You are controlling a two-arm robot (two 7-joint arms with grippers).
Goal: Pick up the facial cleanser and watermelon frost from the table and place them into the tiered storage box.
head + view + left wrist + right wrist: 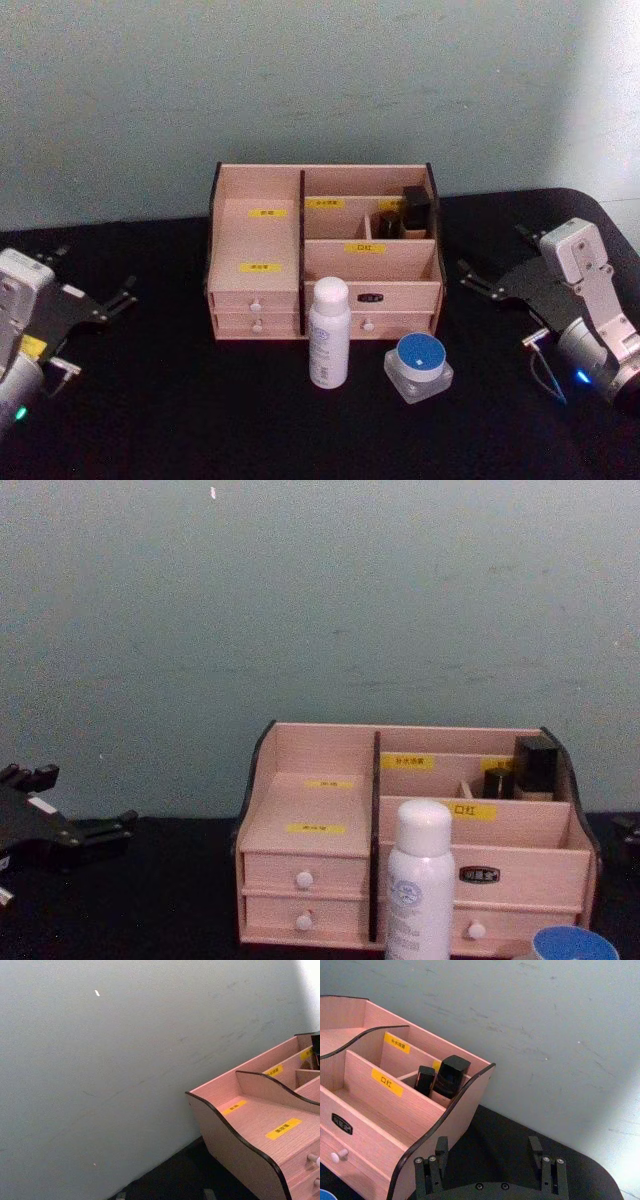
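The tiered storage box point(255, 240) stands at the back middle of the black table, also seen in the chest view point(310, 800). In front of it stand a white capped bottle point(328, 333) point(420, 880) and, to its right, a clear jar with a blue lid point(419, 365) point(575, 946). These are the facial cleanser and the watermelon frost, but their labels are too small to tell which is which. My left gripper point(95, 275) point(85, 800) hovers open at the far left. My right gripper point(492, 252) point(488, 1147) is open at the right of the box, holding nothing.
Two black lipstick-like tubes point(415, 210) point(451, 1075) stand in the box's back right compartments. A pale wall point(320, 80) rises close behind the box. The left wrist view shows the box's left side panel point(225, 1135). Bare black table point(180, 400) lies at the front left.
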